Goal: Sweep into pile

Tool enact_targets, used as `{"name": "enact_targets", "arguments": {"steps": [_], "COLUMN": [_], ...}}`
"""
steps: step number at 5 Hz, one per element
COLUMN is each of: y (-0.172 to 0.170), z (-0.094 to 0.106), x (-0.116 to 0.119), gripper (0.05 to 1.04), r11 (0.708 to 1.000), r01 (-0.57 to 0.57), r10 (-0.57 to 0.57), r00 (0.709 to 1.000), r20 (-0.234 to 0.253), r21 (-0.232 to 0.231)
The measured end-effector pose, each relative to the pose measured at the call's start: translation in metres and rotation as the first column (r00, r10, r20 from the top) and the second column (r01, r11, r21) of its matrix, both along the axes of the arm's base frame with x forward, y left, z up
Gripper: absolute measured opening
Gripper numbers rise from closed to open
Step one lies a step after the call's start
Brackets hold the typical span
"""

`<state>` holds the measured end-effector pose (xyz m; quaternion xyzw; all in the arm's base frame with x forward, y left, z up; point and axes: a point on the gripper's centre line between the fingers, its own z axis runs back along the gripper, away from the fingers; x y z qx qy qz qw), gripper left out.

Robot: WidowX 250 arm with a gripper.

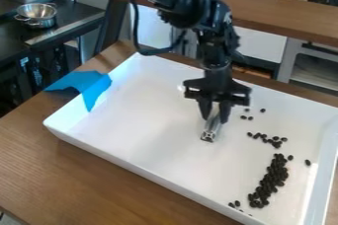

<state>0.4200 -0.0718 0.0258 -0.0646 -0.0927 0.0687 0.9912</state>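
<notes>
Black robot claw [216,116] over a white tray [132,115], its fingers slightly parted, gripping a short metal bar [210,130]; dark beans [269,182] lie clumped and scattered at right

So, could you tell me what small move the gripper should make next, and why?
I'd move the metal bar in the gripper behind the few stray beans, then nudge them toward the small cluster: they lie apart from it and from the long, dense band of beans.
</notes>
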Motion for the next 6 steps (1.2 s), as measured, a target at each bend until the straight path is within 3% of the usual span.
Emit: {"name": "enact_targets", "arguments": {"steps": [1,6], "y": [-0.027,-0.082], "z": [0.0,0.003], "x": [-0.009,-0.029], "gripper": [0.359,0.36], "r11": [0.999,0.98], "r01": [0.054,0.198], "r10": [-0.054,-0.199], "r00": [0.999,0.98], "r20": [-0.002,-0.006], "r21": [-0.009,-0.03]}}
